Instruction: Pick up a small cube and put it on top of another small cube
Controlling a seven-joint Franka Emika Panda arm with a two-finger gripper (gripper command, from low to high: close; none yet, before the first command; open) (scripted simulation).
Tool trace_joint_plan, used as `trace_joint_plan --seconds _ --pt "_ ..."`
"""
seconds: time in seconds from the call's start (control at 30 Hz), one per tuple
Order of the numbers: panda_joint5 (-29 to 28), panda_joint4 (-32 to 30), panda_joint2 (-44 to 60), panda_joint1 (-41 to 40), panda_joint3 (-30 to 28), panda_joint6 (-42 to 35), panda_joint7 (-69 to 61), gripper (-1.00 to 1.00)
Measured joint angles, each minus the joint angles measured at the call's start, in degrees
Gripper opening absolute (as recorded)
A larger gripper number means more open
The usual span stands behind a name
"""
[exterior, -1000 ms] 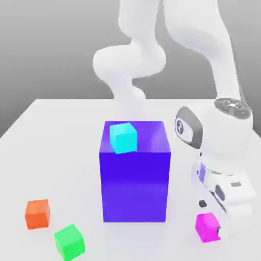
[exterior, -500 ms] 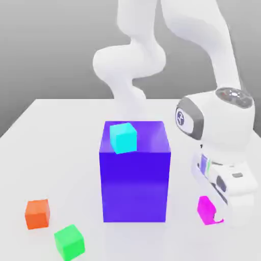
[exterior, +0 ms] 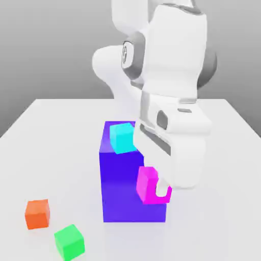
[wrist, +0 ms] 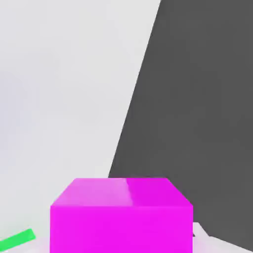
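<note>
**Magenta cube (exterior: pixel 148 185) held off the table**

Your gripper (exterior: pixel 159 192) is clamped on the magenta cube and holds it in the air, in front of the large blue block (exterior: pixel 122 188). A cyan cube (exterior: pixel 123 137) sits on top of that block. On the white table (exterior: pixel 61 127), toward the exterior view's left, an orange cube (exterior: pixel 37 213) and a green cube (exterior: pixel 69 241) lie near each other.

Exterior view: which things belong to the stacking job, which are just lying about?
In the job:
- magenta cube, held in the shut pincer, off the table
- cyan cube atop the big blue block, likely the target

Lying about:
- orange cube
- green cube
</note>
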Motion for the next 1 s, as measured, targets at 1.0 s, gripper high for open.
trace_joint_plan --seconds 1.0 --pt "22.0 -1.3 10.5 0.7 -20.8 1.4 -108.8 -1.0"
